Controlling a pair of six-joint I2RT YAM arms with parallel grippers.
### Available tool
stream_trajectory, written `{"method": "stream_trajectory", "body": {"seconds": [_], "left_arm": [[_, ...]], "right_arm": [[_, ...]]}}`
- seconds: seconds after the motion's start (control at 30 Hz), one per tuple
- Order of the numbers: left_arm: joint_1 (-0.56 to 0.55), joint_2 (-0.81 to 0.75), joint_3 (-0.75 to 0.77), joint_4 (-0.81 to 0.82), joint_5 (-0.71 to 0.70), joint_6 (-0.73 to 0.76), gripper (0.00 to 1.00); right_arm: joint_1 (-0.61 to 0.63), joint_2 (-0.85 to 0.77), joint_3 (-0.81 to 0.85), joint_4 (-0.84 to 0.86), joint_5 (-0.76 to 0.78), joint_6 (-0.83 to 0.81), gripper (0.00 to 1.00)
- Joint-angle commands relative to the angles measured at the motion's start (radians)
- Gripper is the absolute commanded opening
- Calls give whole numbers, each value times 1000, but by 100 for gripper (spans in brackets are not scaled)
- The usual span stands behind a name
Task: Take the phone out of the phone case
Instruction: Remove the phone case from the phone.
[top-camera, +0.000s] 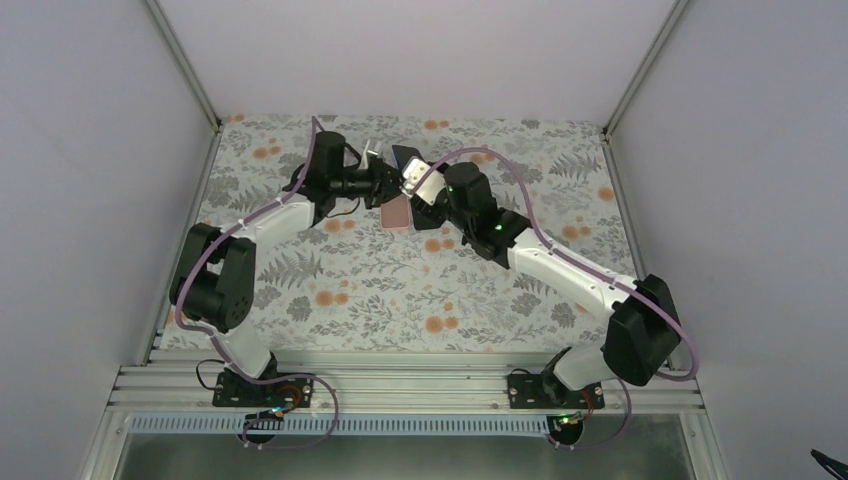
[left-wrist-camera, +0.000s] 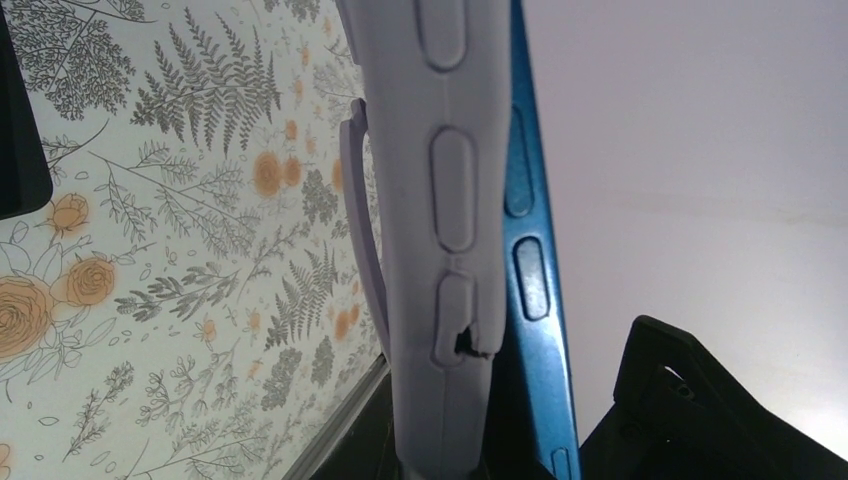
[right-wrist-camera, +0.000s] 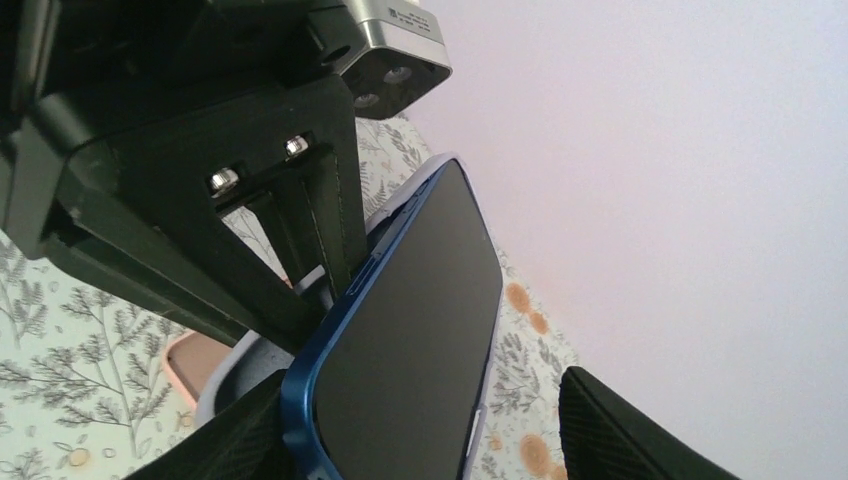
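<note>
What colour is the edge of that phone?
Blue; the phone shows best in the right wrist view.

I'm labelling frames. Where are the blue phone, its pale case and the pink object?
blue phone (right-wrist-camera: 410, 330): right wrist view, on its dark screen.
pale case (left-wrist-camera: 445, 200): left wrist view, on its buttoned side.
pink object (top-camera: 397, 212): top external view, on its flat face.

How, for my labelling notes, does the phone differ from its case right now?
The phone is glossy blue with a dark glass face; the case is matte pale lilac. The phone's side buttons are slim; the case's are broad moulded bumps. Both are held off the table, long edges roughly parallel.
</note>
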Motion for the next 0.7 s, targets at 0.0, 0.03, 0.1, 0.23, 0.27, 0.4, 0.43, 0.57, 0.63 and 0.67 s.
{"method": "stream_trajectory", "body": {"seconds": [0.0, 0.03, 0.1, 0.23, 0.27, 0.4, 0.43, 0.57, 0.63, 0.67], "left_arm": [[-10, -7, 13, 74, 55, -7, 2], [-12, -4, 16, 72, 57, -7, 2], [-16, 1, 17, 71, 61, -7, 2], [-26, 7, 19, 74, 68, -5, 2], [-29, 8, 18, 75, 71, -6, 2], [-39, 8, 17, 77, 75, -4, 2], [-42, 8, 17, 76, 76, -2, 2], [-44, 8, 16, 75, 77, 0, 2], [-43, 6, 15, 71, 76, 6, 2], [-43, 4, 15, 70, 75, 9, 2]], "right_arm": [[-1, 1, -62, 144, 116, -108, 59], [-1, 3, -76, 167, 121, -126, 58], [-1, 11, -99, 208, 142, -160, 57], [-1, 34, -123, 272, 163, -210, 57], [-1, 38, -126, 286, 165, -219, 57], [-1, 60, -141, 348, 179, -262, 57], [-1, 67, -145, 362, 184, -273, 57], [-2, 89, -162, 396, 203, -301, 53], [-2, 91, -167, 398, 205, -303, 48], [-3, 90, -167, 397, 205, -303, 44]]}}
